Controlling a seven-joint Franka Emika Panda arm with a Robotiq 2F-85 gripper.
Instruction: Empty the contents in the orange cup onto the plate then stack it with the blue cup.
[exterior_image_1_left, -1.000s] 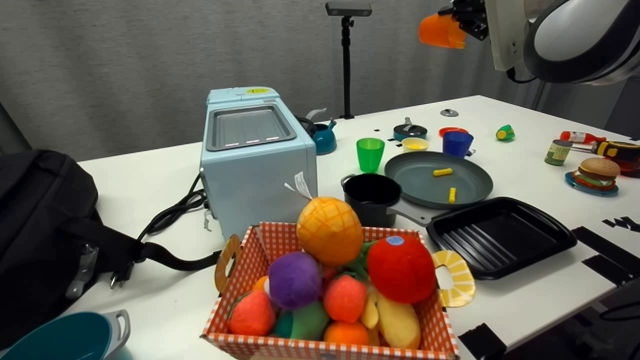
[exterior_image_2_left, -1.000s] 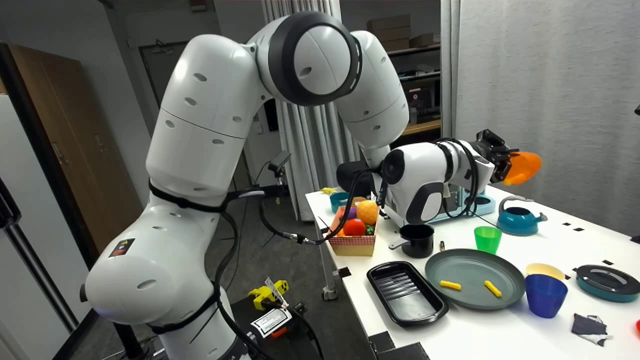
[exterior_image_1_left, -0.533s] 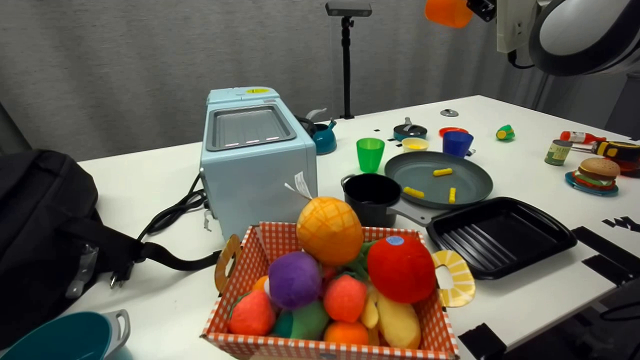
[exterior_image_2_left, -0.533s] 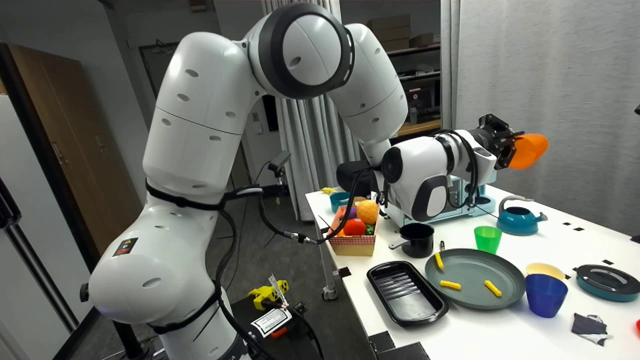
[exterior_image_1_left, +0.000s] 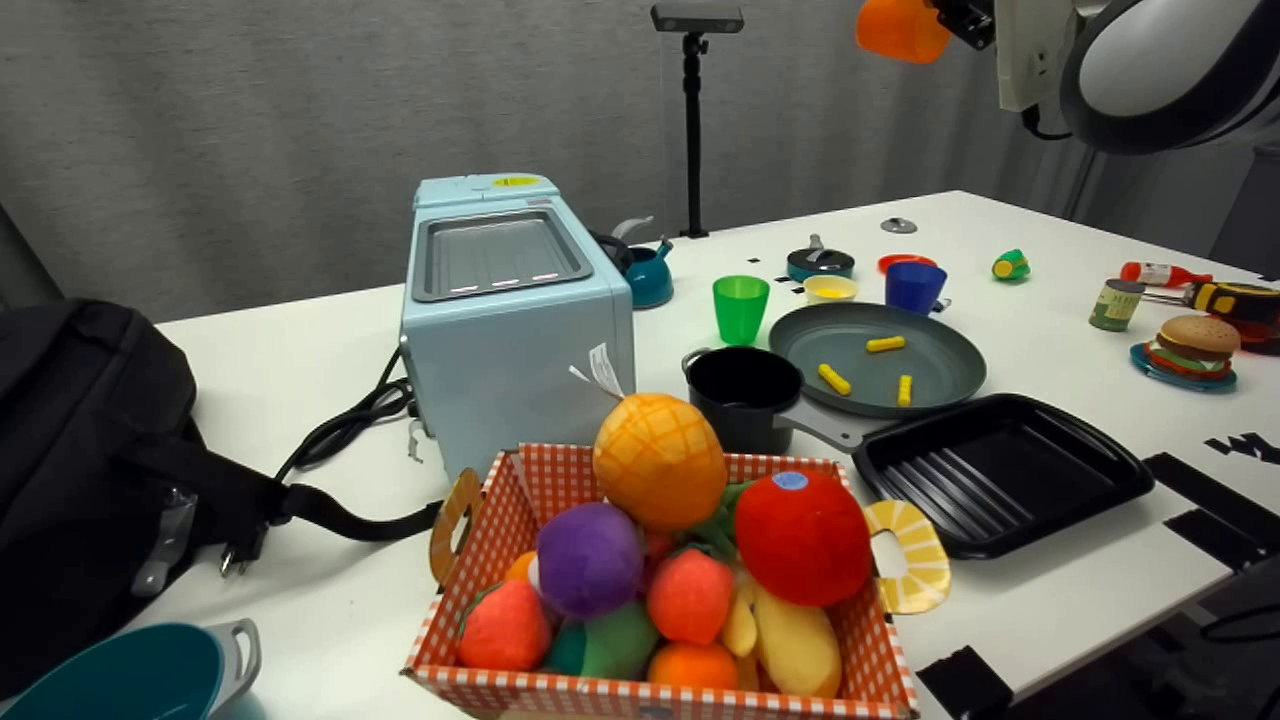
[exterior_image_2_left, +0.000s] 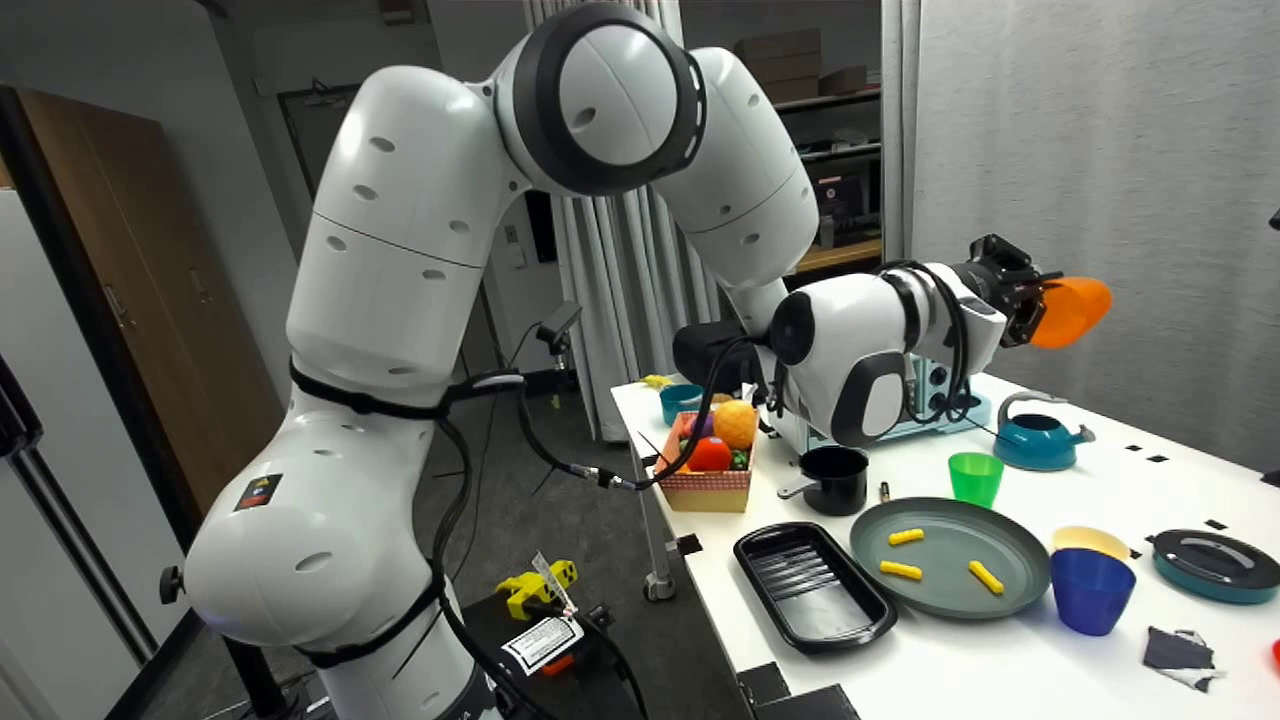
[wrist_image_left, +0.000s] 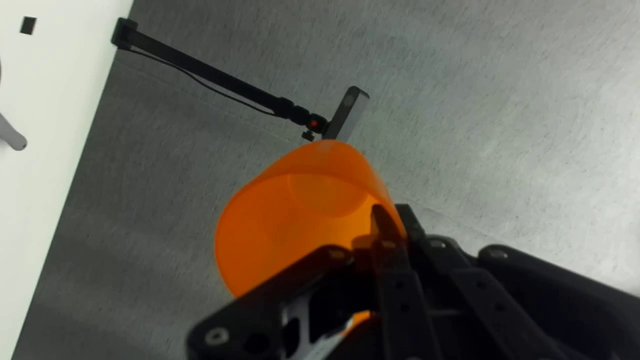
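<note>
Pincer (wrist_image_left: 394, 215): grips orange cup (exterior_image_2_left: 1076, 312) aloft | plate (exterior_image_2_left: 950, 544): three yellow pieces (exterior_image_2_left: 985, 577)

You're getting nothing legible right now: the dark sticker (exterior_image_2_left: 258, 492) on your robot arm (exterior_image_2_left: 400, 200), the white label (exterior_image_2_left: 541, 645) near it, the yellow sticker (exterior_image_1_left: 515, 182) atop the pale-blue appliance (exterior_image_1_left: 530, 360), all too small to read.

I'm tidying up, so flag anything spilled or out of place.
A crumpled grey and white scrap near the blue plastic cup looks like litter. Nothing looks spilled: three yellow sticklike pieces lie on the round grey plate.
</note>
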